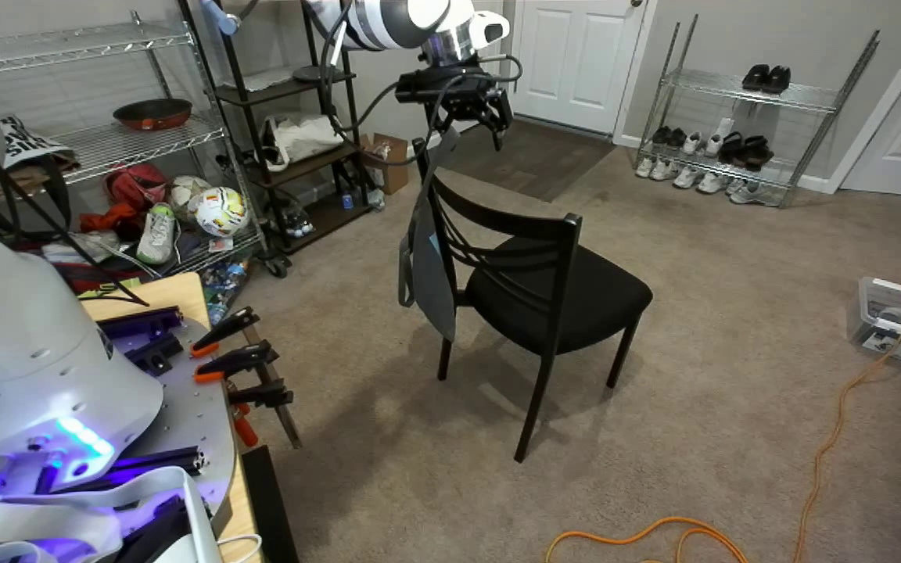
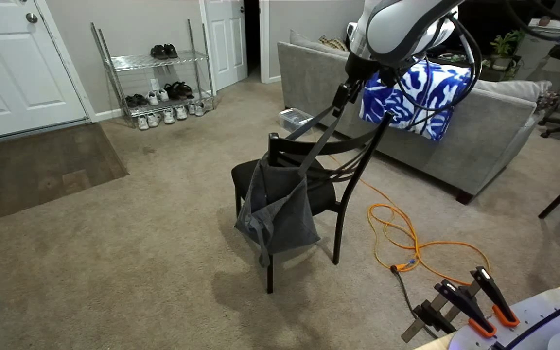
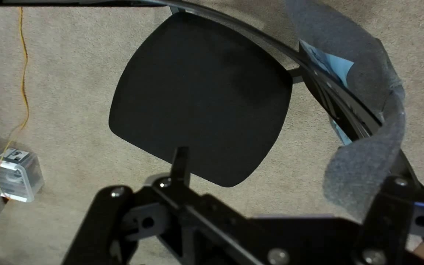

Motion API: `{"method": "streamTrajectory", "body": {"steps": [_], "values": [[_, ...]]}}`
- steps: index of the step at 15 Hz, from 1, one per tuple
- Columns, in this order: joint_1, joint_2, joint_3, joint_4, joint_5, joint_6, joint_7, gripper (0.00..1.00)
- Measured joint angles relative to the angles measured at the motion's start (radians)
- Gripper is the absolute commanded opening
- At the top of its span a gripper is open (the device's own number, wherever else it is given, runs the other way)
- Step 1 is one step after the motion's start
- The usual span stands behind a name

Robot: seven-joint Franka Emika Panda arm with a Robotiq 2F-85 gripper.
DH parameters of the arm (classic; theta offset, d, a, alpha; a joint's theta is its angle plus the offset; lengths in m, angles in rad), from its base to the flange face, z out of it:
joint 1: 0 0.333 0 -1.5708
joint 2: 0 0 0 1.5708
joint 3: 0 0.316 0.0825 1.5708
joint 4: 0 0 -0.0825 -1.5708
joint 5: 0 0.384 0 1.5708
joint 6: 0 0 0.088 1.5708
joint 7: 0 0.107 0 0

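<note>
A dark grey cloth bag [image 2: 280,209] hangs against the back of a black chair [image 2: 350,194]. Its two long straps [image 2: 318,148] run up and come together at my gripper [image 2: 337,111]. Seen in an exterior view, the gripper [image 1: 472,134] is above the chair's backrest, its fingers spread and one strap near the finger on the chair-post side. In the wrist view the gripper [image 3: 289,169] is open, with grey cloth [image 3: 359,173] passing behind the right finger. How the strap sits on that finger is hidden. A light-blue patch [image 3: 339,66] shows on the bag.
The chair's black seat [image 3: 201,99] lies under the wrist. An orange cord [image 2: 416,243] runs over the carpet, and a clear plastic box [image 1: 896,317] stands near the wall. A grey sofa [image 2: 474,160], shoe rack [image 1: 748,98] and wire shelves [image 1: 130,141] stand around. Clamps [image 1: 235,360] jut from the robot's table.
</note>
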Motion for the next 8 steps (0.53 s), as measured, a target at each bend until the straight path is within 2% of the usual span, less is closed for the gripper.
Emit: {"method": "streamTrajectory", "body": {"steps": [3,4,5,8], "values": [[0.014,0.000,-0.014,0.000,0.001,0.000,0.000,1.00],[0.029,0.004,-0.024,0.000,0.043,0.000,-0.027,1.00],[0.022,0.013,-0.003,0.000,0.118,0.001,-0.094,1.00],[-0.047,0.050,0.115,0.013,0.343,-0.004,-0.311,1.00]]}}
